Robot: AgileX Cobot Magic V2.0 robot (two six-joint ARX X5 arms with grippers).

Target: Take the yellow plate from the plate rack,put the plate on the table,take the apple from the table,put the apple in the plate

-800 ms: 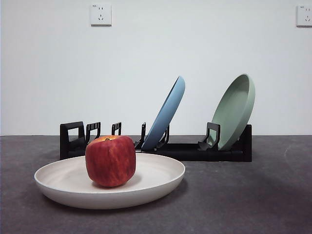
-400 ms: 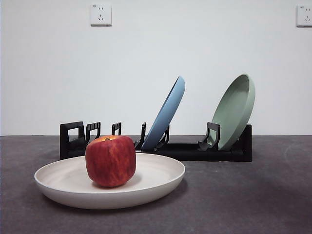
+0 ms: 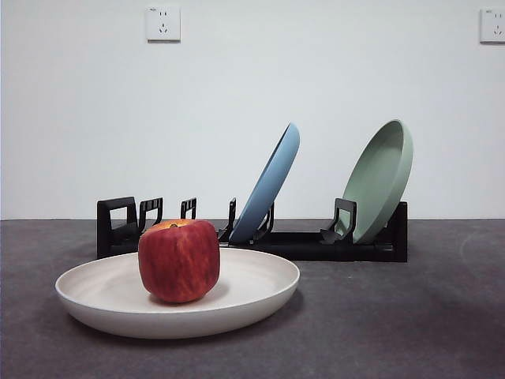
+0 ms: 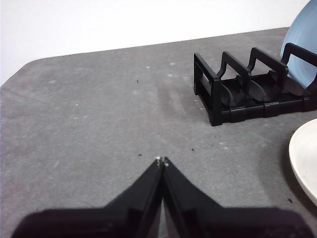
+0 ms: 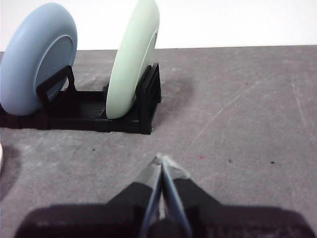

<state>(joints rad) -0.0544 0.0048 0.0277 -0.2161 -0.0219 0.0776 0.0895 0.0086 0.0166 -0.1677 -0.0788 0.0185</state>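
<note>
— Resting upright in the yellow plate (image 3: 252, 296), a little off its centre toward the handle end of the rack, the apple (image 3: 179, 260) is seen with its stem patch turned upward. Is the plate itself set down?

— It is laid flat on the table (image 3: 394, 324), just in front of the plate rack (image 3: 300, 245). Only a sliver of its pale rim is caught in the left wrist view.

— What is kept in the rack?

— A blue plate (image 3: 271, 184) is leaned in a middle slot and a sage-green plate (image 3: 381, 179) is stood at the far end. The slots by the looped handle are left unfilled.

— And the grippers?

— The left gripper (image 4: 161, 160) is held over bare table near the handle end of the rack, its jaws pressed together with nothing between them. The right gripper (image 5: 161, 157) is held over the table before the green plate's end of the rack, its jaws likewise closed on nothing. Neither is seen in the front view.

— Anything behind?

— Two wall sockets (image 3: 162, 24) are mounted on the white wall.
</note>
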